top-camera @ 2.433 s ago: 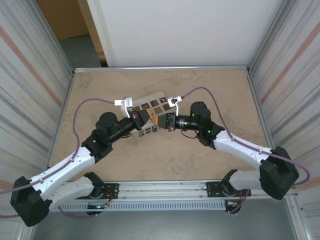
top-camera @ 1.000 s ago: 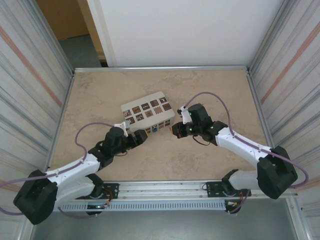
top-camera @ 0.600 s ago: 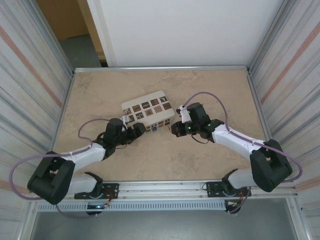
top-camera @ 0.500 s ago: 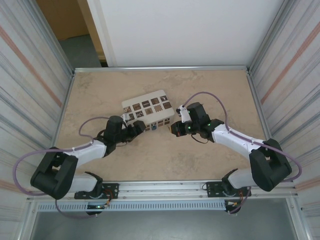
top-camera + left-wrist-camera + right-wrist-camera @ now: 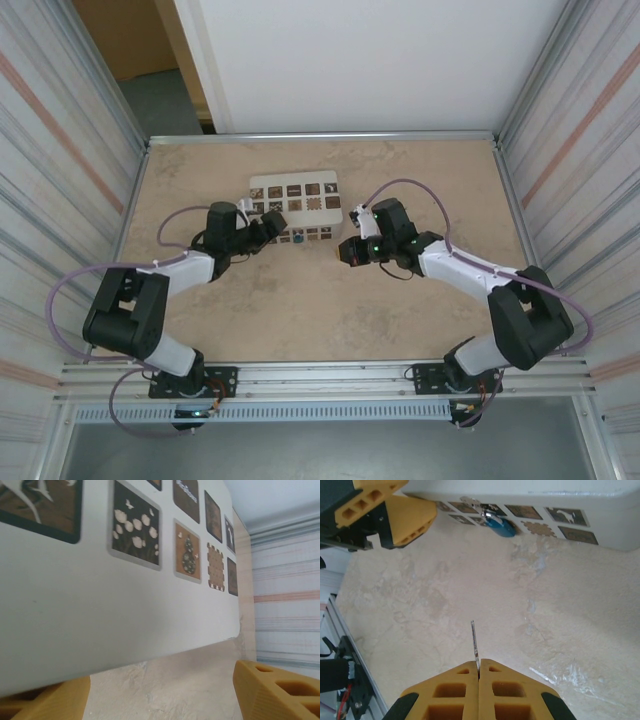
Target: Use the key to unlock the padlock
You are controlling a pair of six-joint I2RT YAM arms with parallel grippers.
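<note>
The right gripper (image 5: 479, 664) is pinched fully together on the key (image 5: 475, 641), whose thin blade sticks out past the fingertips at the lower centre of the right wrist view. The padlock (image 5: 499, 526) sits near the top centre of that view, against the front of the white box (image 5: 605, 515) and well apart from the key. The left gripper (image 5: 161, 681) is spread wide just in front of the box, holding nothing.

The main risks, as I judge them:
- **Key:** so little metal is gripped that a misaligned touch at the keyhole could twist the key or drop it onto the bench (image 5: 560, 610).
- **Padlock and box:** both look unbraced, so a push may simply shove them away.
</note>
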